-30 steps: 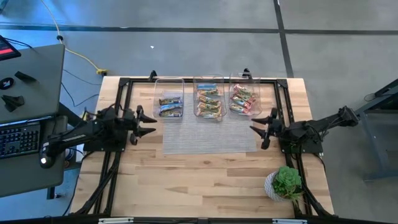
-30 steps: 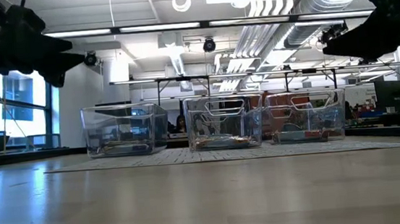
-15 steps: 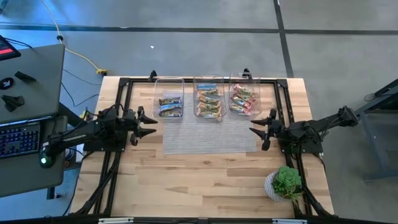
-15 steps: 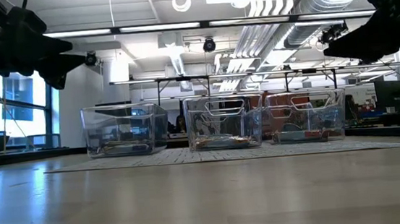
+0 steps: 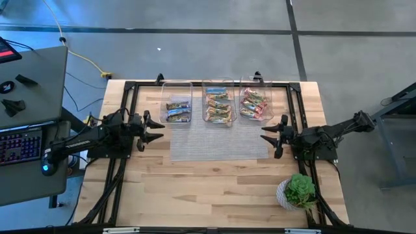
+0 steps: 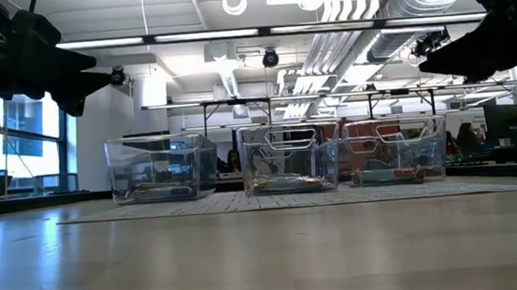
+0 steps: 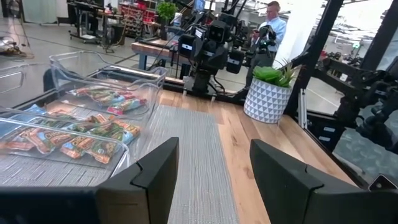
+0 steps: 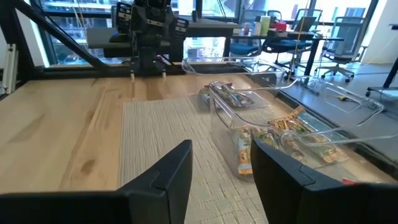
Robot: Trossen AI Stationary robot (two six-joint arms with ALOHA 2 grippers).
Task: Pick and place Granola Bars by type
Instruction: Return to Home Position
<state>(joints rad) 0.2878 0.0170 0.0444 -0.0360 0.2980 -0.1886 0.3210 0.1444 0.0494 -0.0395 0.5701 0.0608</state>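
Observation:
The granola bars lie sorted in three clear bins along the far edge of a grey mat: blue bars (image 5: pixel 178 111) in the left bin, tan/green bars (image 5: pixel 219 107) in the middle bin, red/pink bars (image 5: pixel 254 104) in the right bin. My left gripper (image 5: pixel 158 127) hovers open above the table, left of the mat, its fingers pointing right. My right gripper (image 5: pixel 267 136) hovers open at the mat's right edge, its fingers pointing left. Neither holds anything. In the left wrist view the tan/green bars (image 7: pixel 93 134) and red/pink bars (image 7: pixel 115 99) show through the bin walls.
A grey woven mat (image 5: pixel 220 142) lies mid-table before the bins. A green potted plant (image 5: pixel 298 192) stands at the near right corner. Black frame rails (image 5: pixel 133 88) run along the table's sides. A desk with a keyboard (image 5: pixel 19 143) stands left of the table. A person (image 7: pixel 272 15) stands far behind.

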